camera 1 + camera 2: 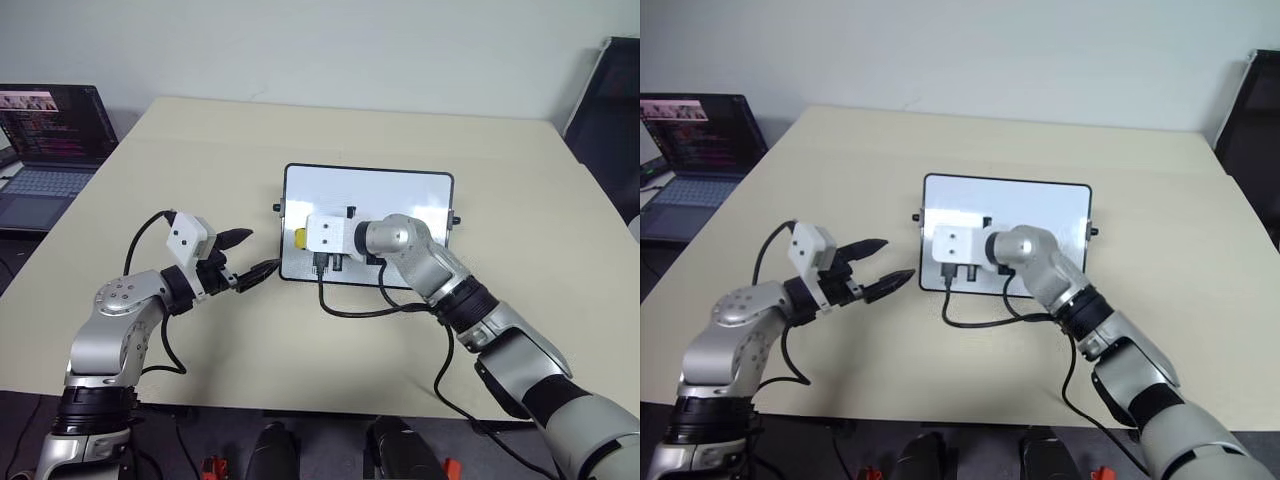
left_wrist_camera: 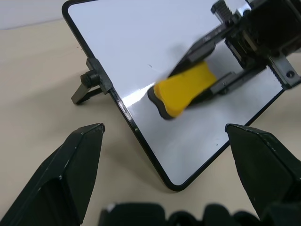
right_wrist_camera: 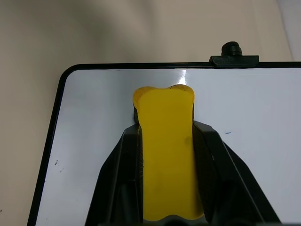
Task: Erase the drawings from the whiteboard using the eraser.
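Eraser (image 3: 164,155) in right claw (image 3: 165,141) meets whiteboard (image 3: 94,108); faint blue specks.

No legible text, label, brand, number or sign. The laptop (image 1: 50,135) screen carries lines of writing too small to read.

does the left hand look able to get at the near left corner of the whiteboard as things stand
Probably yes. The left hand hangs open just off the whiteboard, with bare table between them. The right hand, shut on the eraser, works farther in on the board, so that corner looks free.
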Controlling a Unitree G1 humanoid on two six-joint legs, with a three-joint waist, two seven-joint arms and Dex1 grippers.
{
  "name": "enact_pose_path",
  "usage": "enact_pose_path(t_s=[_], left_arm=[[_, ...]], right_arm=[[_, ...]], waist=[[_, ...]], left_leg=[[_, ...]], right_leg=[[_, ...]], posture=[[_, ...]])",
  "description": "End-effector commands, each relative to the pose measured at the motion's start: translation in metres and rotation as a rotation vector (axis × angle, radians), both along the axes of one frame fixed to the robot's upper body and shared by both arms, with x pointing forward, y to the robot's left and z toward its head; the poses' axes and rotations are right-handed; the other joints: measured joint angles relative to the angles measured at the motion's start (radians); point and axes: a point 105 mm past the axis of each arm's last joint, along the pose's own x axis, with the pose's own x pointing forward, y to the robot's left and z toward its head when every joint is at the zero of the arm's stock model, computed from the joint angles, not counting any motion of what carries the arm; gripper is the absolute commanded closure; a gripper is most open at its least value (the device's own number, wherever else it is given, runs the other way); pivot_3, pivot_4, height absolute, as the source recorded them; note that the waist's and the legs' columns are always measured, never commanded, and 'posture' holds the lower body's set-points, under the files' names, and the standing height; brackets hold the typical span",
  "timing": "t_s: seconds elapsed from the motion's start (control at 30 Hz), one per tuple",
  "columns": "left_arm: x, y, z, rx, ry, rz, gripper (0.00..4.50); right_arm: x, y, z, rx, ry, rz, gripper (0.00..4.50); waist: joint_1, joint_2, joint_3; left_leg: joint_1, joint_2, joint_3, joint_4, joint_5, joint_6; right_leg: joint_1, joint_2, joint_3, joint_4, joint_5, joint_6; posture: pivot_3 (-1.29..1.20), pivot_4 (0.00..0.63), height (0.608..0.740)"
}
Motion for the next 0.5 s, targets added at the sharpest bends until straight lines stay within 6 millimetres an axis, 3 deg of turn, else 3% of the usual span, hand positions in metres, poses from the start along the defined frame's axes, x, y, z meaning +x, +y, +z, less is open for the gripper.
enact_pose_path(t_s=[0.03, 0.17, 0.27, 0.4, 0.5], left_arm=[[0.001, -0.002, 0.011, 0.005, -0.05, -0.02, 0.0], [0.001, -0.003, 0.011, 0.008, -0.051, -0.026, 0.0], [0.001, -0.002, 0.011, 0.009, -0.051, -0.028, 0.0], [0.002, -0.002, 0.011, 0.012, -0.053, -0.03, 0.0], [0.002, -0.001, 0.011, 0.013, -0.054, -0.031, 0.0]], right_arm=[[0.028, -0.019, 0.022, 0.011, -0.165, -0.141, 3.41], [0.041, -0.032, 0.04, 0.045, -0.247, -0.2, 3.41], [0.038, -0.037, 0.027, -0.002, -0.196, -0.18, 3.41], [0.013, -0.027, -0.005, -0.102, -0.062, -0.052, 3.41], [0.001, -0.022, -0.012, -0.118, -0.034, -0.007, 3.41]], waist=[[0.0, 0.0, 0.0], [0.002, 0.0, 0.0], [0.002, 0.0, 0.0], [0.001, 0.0, 0.0], [0.0, 0.0, 0.0]], left_leg=[[0.0, 0.0, 0.0, 0.0, 0.001, 0.0], [0.0, 0.0, 0.0, 0.0, 0.004, 0.001], [0.0, 0.0, 0.0, 0.0, 0.004, 0.001], [0.0, 0.0, 0.0, 0.0, 0.004, 0.001], [0.0, 0.0, 0.0, -0.001, 0.004, 0.001]], right_leg=[[0.0, 0.0, 0.0, 0.0, 0.0, 0.0], [-0.001, 0.0, 0.0, 0.0, 0.001, -0.004], [0.0, 0.0, 0.001, -0.001, 0.001, -0.004], [0.0, 0.0, 0.0, -0.001, 0.002, -0.003], [0.0, 0.0, 0.0, -0.001, 0.002, -0.002]], posture=[[0.0, 0.15, 0.74], [0.0, 0.15, 0.74], [0.0, 0.15, 0.74], [0.0, 0.15, 0.74], [0.0, 0.15, 0.74]])
